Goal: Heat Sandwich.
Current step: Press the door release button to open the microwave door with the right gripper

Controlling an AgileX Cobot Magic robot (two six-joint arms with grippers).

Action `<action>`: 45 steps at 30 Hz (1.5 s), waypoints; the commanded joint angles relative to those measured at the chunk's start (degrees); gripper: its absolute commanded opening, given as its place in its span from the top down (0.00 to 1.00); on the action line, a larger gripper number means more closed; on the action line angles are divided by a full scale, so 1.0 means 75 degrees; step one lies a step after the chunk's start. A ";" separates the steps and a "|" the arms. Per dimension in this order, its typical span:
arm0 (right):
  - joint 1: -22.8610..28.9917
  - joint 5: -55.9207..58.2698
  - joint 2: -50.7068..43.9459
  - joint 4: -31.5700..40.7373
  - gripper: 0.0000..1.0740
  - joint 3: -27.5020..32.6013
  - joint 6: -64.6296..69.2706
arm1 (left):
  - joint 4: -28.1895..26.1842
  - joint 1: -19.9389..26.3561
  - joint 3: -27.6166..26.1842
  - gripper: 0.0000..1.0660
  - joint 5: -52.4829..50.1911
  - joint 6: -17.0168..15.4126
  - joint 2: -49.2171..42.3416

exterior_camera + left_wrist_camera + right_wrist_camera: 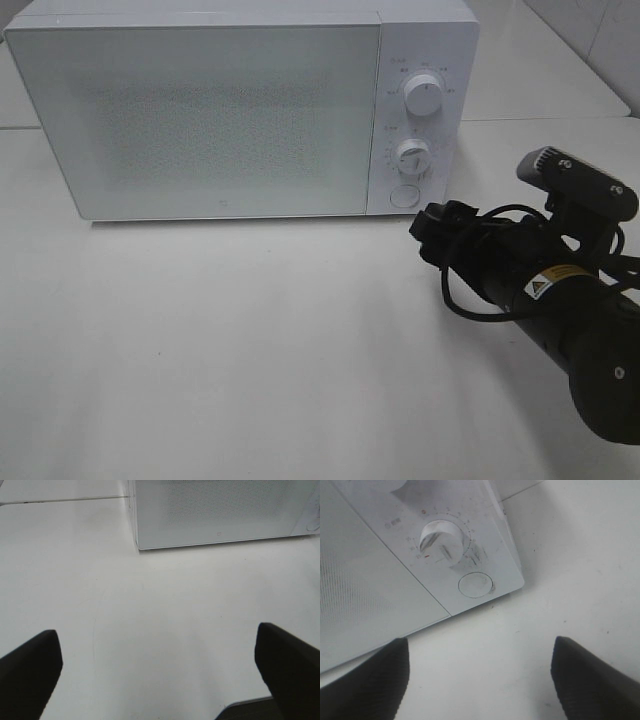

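Observation:
The sandwich and its pink plate show in no view. A white microwave [200,110] stands at the back of the table with its door shut; it also shows in the left wrist view [225,510]. My right gripper [432,225] is low over the table, just right of the microwave's round door button [404,195]. In the right wrist view it [480,680] is open and empty, facing that button [475,585] and the lower dial [442,537]. My left gripper [160,680] is open and empty over bare table in front of the microwave's left corner.
The microwave's control panel has an upper dial [424,95] and a lower dial [411,155]. The white table [250,340] runs in front of the microwave. A seam between table tops [560,118] runs behind at the right.

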 commanded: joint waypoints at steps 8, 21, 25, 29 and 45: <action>0.0038 0.0008 -0.0015 0.0000 0.40 -0.0076 0.5050 | -0.0038 0.0031 0.0031 0.03 -0.0061 -0.0023 -0.0168; 0.0038 0.0237 -0.0015 0.0038 0.99 -0.0076 0.7448 | -0.0038 0.0031 0.0031 0.03 -0.0061 -0.0023 -0.0168; 0.0038 0.0328 -0.0015 0.0031 1.00 -0.0076 0.7716 | -0.0038 0.0031 0.0031 0.03 -0.0061 -0.0023 -0.0168; 0.0038 0.0428 -0.0015 0.0031 0.99 -0.0076 0.7823 | -0.0038 0.0031 0.0031 0.03 -0.0061 -0.0023 -0.0168; -0.0489 0.0932 0.0237 -0.0397 1.00 -0.0542 0.7838 | -0.0038 0.0031 0.0031 0.03 -0.0061 -0.0023 -0.0168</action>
